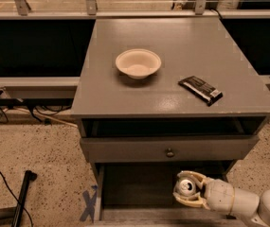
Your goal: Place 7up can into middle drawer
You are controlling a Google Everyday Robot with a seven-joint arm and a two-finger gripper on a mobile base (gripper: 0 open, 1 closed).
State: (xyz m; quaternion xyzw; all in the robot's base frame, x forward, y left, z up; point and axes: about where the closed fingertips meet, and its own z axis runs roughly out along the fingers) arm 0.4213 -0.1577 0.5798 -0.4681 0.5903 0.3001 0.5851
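Note:
The 7up can (pixel 187 186) shows its shiny silver top with pull-tab, upright between the cream fingers (pixel 194 176) of my gripper (pixel 186 189). The gripper reaches in from the lower right and is opening around the can. The can is over the right part of the open middle drawer (pixel 125 183), a grey tray with a dark floor, pulled out below the closed drawer front with a round knob (pixel 170 152). I cannot tell whether the can touches the drawer floor.
A cream bowl (pixel 138 63) and a dark snack bar (pixel 200 89) lie on the grey cabinet top (pixel 172 46). A black pole (pixel 23 193) and blue tape cross (pixel 89 205) are on the speckled floor at left. Cables run under the left shelf.

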